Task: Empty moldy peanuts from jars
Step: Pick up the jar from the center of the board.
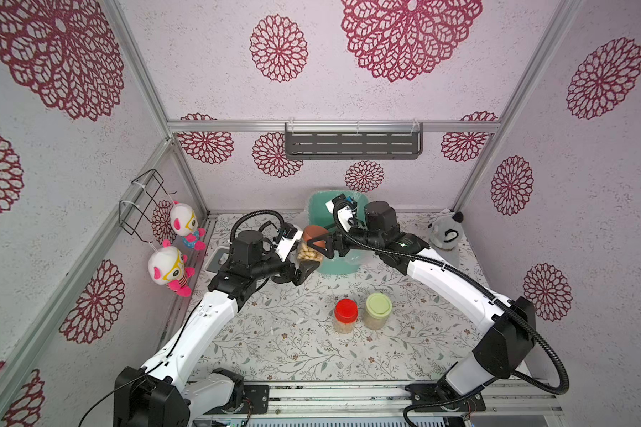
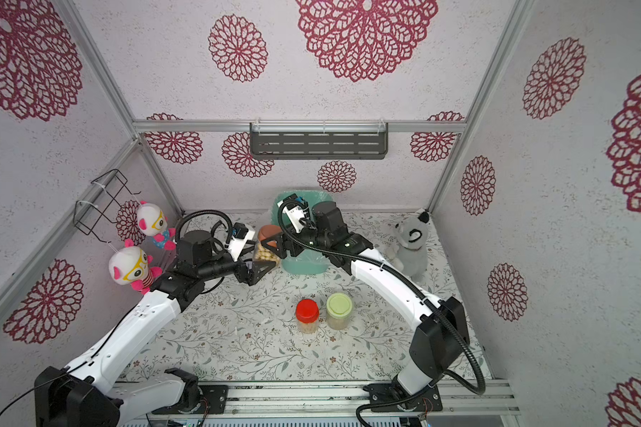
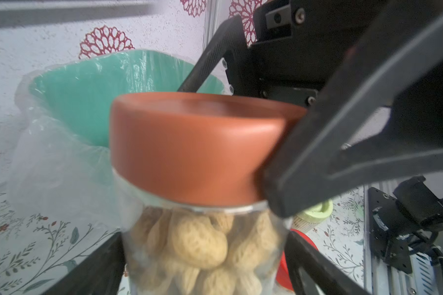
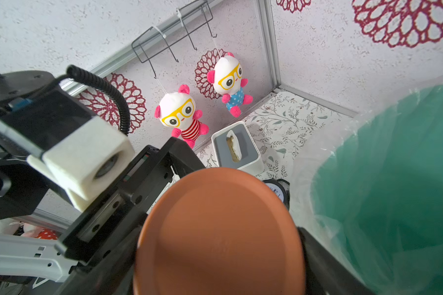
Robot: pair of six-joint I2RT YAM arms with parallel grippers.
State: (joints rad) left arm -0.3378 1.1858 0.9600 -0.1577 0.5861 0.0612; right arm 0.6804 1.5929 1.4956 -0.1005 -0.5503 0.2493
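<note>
Beside the bin [image 1: 339, 269], the left end effector [image 1: 307, 264] is open around the near-upright jar [image 1: 308, 255] low down while the right end effector [image 1: 321, 239], from the bin side, clamps its lid [image 1: 311, 232].

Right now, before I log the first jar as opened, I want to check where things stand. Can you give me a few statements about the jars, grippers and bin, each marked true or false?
1. The brown-orange lid is on its peanut jar. True.
2. The left gripper holds the red-lidded jar. False: it is open around the body of the peanut jar; the red-lidded jar stands on the table.
3. The right gripper is closed on the brown-orange lid. True.
4. The green-lidded jar lies on its side. False: it stands upright beside the red-lidded jar.
5. The teal bin has no liner. False: clear plastic lines it and hangs over its rim.
</note>
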